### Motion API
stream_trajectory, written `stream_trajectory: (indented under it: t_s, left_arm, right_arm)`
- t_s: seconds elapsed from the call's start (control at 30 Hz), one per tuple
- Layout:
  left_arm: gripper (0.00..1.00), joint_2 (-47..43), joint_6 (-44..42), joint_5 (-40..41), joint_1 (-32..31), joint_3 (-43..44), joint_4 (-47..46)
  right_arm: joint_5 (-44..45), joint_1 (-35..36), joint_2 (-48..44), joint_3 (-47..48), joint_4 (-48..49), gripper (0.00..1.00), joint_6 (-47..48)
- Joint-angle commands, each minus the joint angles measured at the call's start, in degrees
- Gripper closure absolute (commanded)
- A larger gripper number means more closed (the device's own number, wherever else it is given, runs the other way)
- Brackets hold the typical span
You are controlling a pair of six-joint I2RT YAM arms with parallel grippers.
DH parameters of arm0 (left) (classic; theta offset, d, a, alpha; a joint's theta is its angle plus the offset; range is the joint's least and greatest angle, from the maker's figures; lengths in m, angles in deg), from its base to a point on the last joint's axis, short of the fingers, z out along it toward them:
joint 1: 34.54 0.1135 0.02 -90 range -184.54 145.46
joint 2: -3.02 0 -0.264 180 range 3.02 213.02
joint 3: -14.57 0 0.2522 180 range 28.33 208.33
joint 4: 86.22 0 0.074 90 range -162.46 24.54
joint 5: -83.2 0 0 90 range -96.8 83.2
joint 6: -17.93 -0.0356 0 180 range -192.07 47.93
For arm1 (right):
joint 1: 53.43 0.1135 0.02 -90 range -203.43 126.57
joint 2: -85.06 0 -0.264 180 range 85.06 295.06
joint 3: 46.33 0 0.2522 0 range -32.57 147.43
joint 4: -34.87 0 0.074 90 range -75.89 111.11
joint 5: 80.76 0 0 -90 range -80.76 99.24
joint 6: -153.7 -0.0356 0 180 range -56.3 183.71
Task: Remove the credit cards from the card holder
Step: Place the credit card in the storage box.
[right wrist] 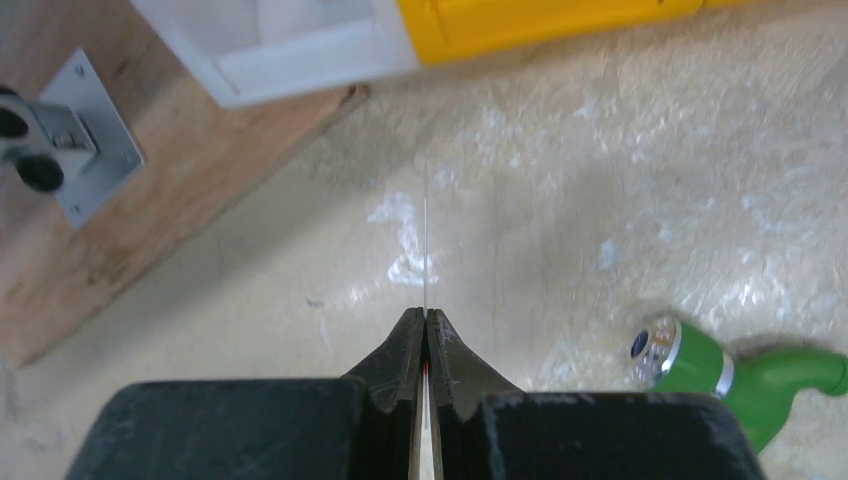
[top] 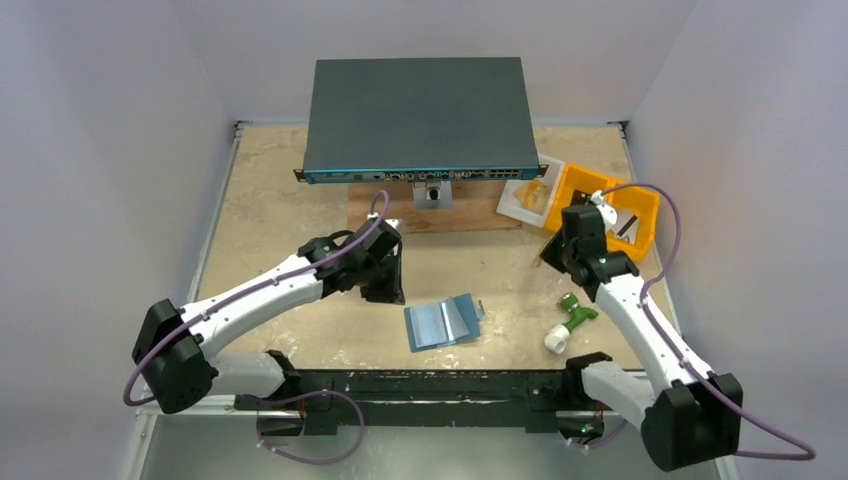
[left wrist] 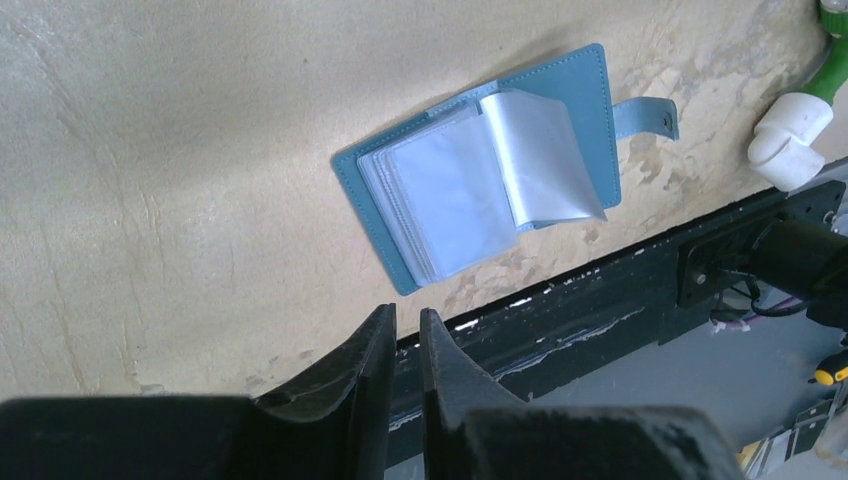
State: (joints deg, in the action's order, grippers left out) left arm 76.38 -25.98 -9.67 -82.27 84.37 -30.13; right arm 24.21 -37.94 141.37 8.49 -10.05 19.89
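Observation:
The steel-blue card holder (top: 443,322) lies open on the table near the front edge, with its clear card sleeves fanned out and one sleeve lifted (left wrist: 480,170). My left gripper (top: 385,290) hovers just left of and behind it. Its jaws are empty and nearly together with a narrow gap (left wrist: 405,315). My right gripper (top: 557,250) is up at the right, near the yellow bin. It is shut on a thin pale credit card (right wrist: 426,250), seen edge-on and sticking out past the fingertips (right wrist: 426,312).
A large dark grey box (top: 420,115) sits on a wooden board (top: 400,215) at the back. A yellow bin (top: 610,205) and a white tray (top: 525,195) stand at the back right. A green-and-white pipe fitting (top: 570,320) lies right of the holder. A black rail (top: 430,385) runs along the front edge.

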Motion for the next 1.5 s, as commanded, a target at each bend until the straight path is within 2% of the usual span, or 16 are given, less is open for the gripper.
stream_trajectory:
  t_s: [0.0, 0.1, 0.33, 0.63, 0.7, 0.77, 0.87, 0.97, 1.07, 1.27, 1.47]
  left_arm:
    - [0.85, -2.1, -2.9, -2.5, -0.2, 1.1, 0.6]
    - [0.85, -3.3, -3.5, -2.4, -0.2, 0.6, 1.1]
    - [0.83, -6.4, -3.4, -1.5, 0.7, -1.2, 1.7]
    - [0.83, -9.2, -1.8, -0.1, 0.8, -3.2, 2.5]
    - [0.83, -9.6, -1.6, 0.3, 0.8, -3.5, 2.7]
    - [0.83, -9.7, -1.5, 0.6, 0.8, -3.8, 3.0]
    - [0.83, -9.8, -1.2, 1.0, 0.8, -4.2, 3.2]
    - [0.82, -9.8, -0.7, 1.2, 0.8, -4.6, 2.9]
    - [0.82, -9.6, 0.0, 1.2, 0.9, -4.7, 2.5]
    - [0.82, -8.7, 0.5, 1.5, 1.1, -4.8, 2.0]
    - [0.82, -7.8, 1.3, 1.7, 1.5, -5.7, 0.3]
  right_arm:
    - [-9.7, -9.2, 5.5, 4.9, 13.3, 1.0, 4.4]
    - [-13.8, -12.4, 10.8, 7.9, 19.8, 1.0, 4.4]
    - [-14.7, -14.6, 25.7, 19.9, 25.2, 1.0, 4.8]
    - [-14.7, -14.7, 40.2, 29.8, 24.5, 1.0, 6.0]
    - [-14.7, -14.6, 41.8, 31.3, 23.3, 0.91, 6.5]
    - [-15.4, -14.6, 42.7, 32.6, 22.5, 0.71, 7.1]
    - [-16.0, -14.7, 42.5, 33.3, 21.0, 0.45, 7.9]
    - [-16.0, -14.6, 41.2, 34.8, 17.1, 0.32, 8.7]
    - [-17.3, -14.4, 37.3, 32.8, 14.1, 0.28, 8.1]
    - [-20.8, -12.7, 23.8, 17.9, 14.0, 0.26, 7.3]
    - [-17.8, -2.0, 9.9, 5.9, 11.6, 0.27, 5.4]
